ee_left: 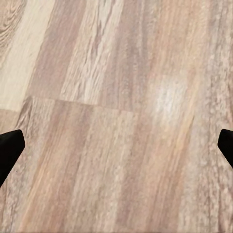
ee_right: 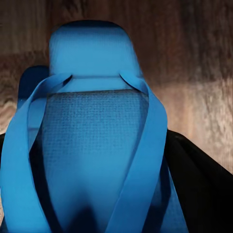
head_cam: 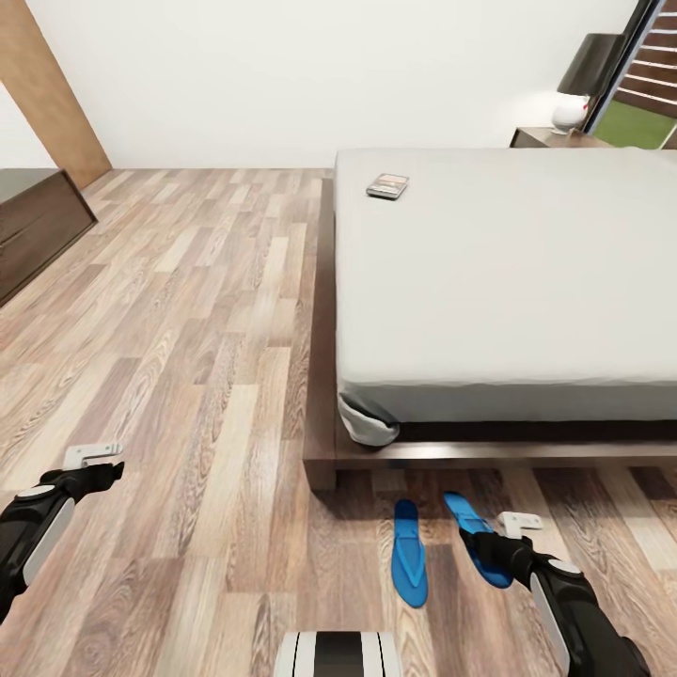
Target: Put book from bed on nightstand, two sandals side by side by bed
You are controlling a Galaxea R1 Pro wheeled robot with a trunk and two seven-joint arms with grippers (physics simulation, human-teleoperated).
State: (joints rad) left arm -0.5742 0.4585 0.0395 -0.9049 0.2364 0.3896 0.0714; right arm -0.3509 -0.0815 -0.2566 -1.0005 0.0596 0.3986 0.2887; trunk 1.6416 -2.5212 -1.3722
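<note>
- Two sandals, bright blue: one (head_cam: 409, 555) lies flat on the wood floor (head_cam: 188, 376) just to the left of the right gripper (head_cam: 491, 545), heel toward the bed (head_cam: 508, 282); the other (head_cam: 467, 527) sits at the gripper's tip, angled slightly off its mate.
- Right gripper: judged closed on that second sandal. In the right wrist view the sole and straps (ee_right: 92, 145) run straight out from between the dark fingers (ee_right: 194, 179), which flank it closely; actual pad contact is hidden. The hold looks like a means of swinging this sandal parallel to the other.
- Left gripper (head_cam: 94, 463): spread wide and holding nothing, over bare planks well to the left of the sandals. Its wrist view has one dark fingertip (ee_left: 9, 150) at each side edge with floor between. It appears parked clear of the work.
- One book (head_cam: 386, 185): flat on the mattress near the far left corner, well ahead of both grippers. It is not yet on a nightstand.
- One nightstand (head_cam: 550, 138): beyond the far edge of the bed, ahead and right of the right gripper, carrying a lamp (head_cam: 583, 85).
- Step in hand, as judged: pairing the sandals at the foot of the bed; the book remains to be moved.
</note>
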